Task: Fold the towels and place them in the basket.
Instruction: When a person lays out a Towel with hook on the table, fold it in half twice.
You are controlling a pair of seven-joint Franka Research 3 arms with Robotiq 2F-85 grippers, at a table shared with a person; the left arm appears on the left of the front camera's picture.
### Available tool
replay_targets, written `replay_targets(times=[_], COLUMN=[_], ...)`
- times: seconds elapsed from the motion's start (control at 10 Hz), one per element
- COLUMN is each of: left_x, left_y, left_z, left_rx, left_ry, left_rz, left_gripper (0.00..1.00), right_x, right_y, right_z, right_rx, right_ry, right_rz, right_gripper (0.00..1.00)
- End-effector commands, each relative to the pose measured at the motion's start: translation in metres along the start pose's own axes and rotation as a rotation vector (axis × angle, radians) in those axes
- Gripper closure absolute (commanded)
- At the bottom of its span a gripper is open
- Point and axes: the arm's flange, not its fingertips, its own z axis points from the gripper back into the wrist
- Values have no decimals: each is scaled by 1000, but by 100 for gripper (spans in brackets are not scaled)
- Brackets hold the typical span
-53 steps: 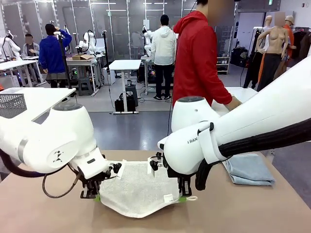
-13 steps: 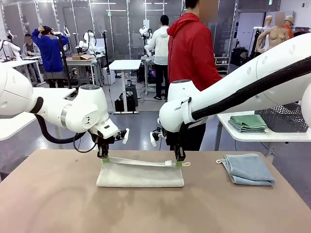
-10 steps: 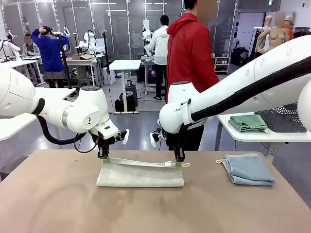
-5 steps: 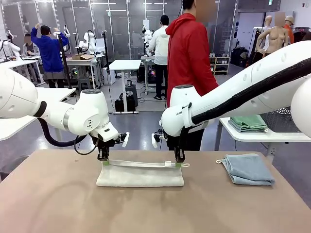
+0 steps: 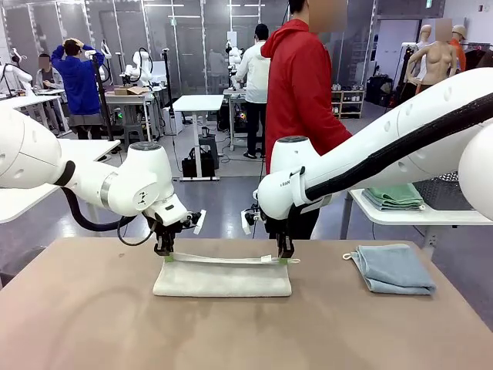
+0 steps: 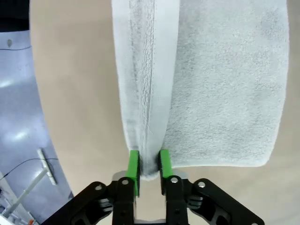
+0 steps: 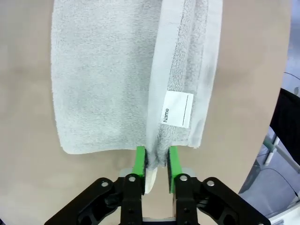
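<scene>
With our left gripper (image 5: 165, 253) and right gripper (image 5: 285, 257) each pinching an end of the raised top edge of the cream-white terry towel (image 5: 222, 281), mid-frame on the tan bench (image 5: 231, 339), uneven release could skew the fold.

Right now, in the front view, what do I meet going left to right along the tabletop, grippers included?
left gripper → cream towel → right gripper → blue-grey towel
</scene>
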Motion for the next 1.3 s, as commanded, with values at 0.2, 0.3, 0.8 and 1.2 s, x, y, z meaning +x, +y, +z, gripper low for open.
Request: replay_targets(times=[0.2,0.3,0.8,1.2], left_x=[-8,-8,-15,-57], left_y=[0,-4,-63,-88], left_z=[35,53,170,189], left_rx=[98,59,-100,-88], left_ry=[-26,-43,-125,-242], left_rz=[16,48,192,139], left_gripper=[37,19,0,0], right_x=[-6,-5,0,-20], right_y=[0,6,85,138], right_z=[18,32,124,154], right_rx=[-57,-52,-12,-19], right_ry=[-18,-32,-106,-198], right_rz=[15,13,-135,-254], right_gripper=[52,14,0,0])
